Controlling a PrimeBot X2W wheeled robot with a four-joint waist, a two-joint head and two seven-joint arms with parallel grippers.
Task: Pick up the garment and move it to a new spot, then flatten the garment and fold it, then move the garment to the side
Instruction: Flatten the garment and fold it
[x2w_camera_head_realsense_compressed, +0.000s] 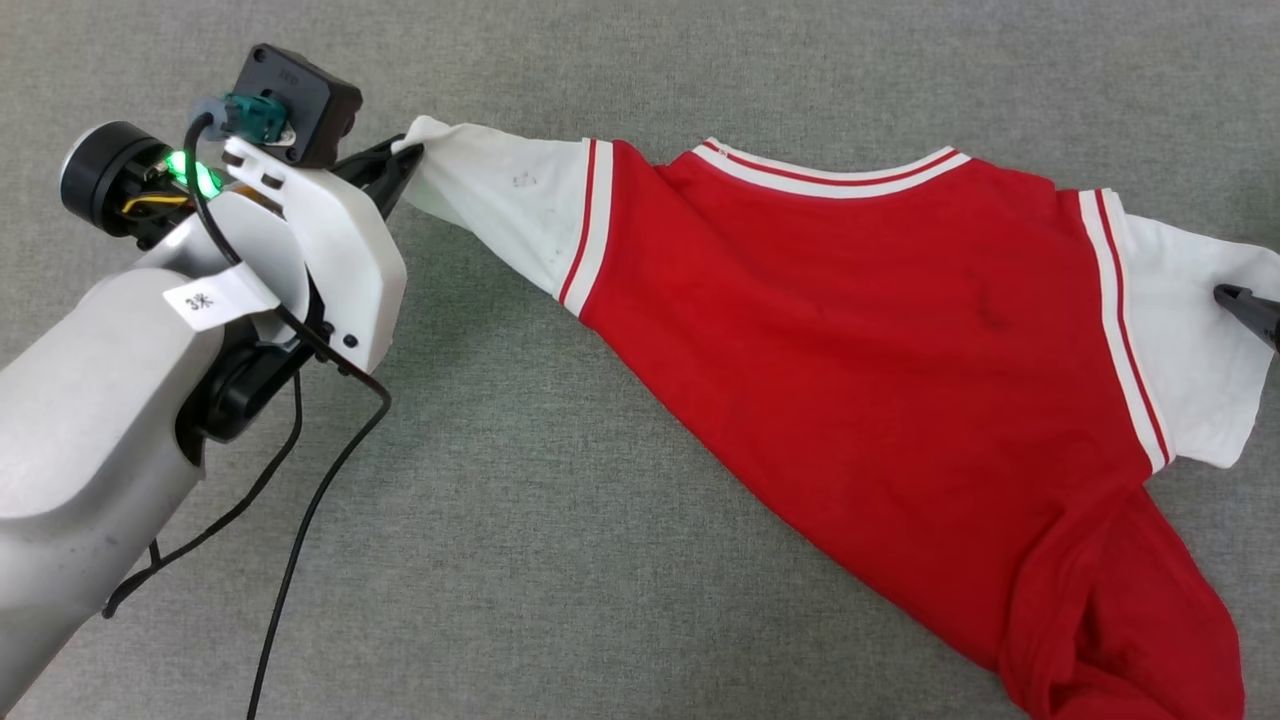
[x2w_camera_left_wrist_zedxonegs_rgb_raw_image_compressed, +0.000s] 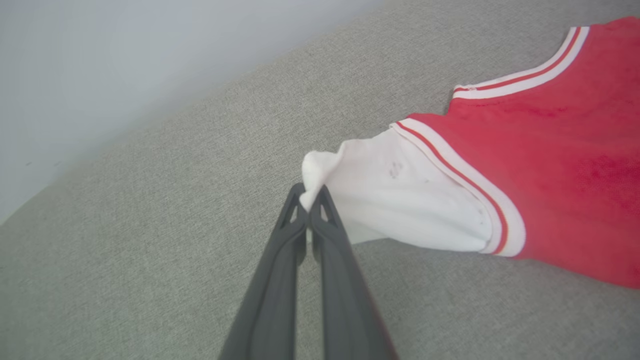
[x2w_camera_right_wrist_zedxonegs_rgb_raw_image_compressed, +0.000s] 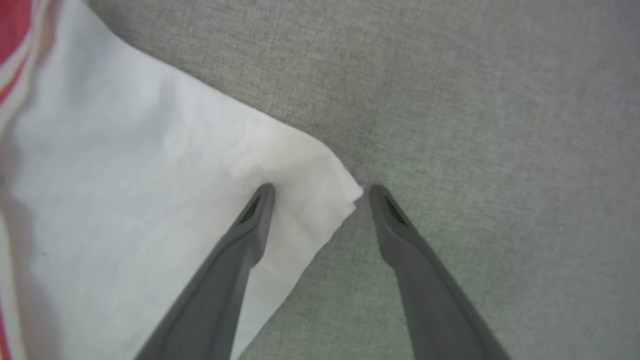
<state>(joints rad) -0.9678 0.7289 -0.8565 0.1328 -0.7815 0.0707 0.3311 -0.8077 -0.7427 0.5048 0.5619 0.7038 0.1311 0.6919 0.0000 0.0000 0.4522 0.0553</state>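
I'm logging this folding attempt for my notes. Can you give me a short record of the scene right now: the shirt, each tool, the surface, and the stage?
shirt: red with white sleeves, stretched out, hem end bunched
surface: grey cloth, shirt lies on it
left tool: shut on the tip of the left sleeve
right tool: open, fingers either side of the right sleeve corner, not gripping
stage: not yet flat, not folded
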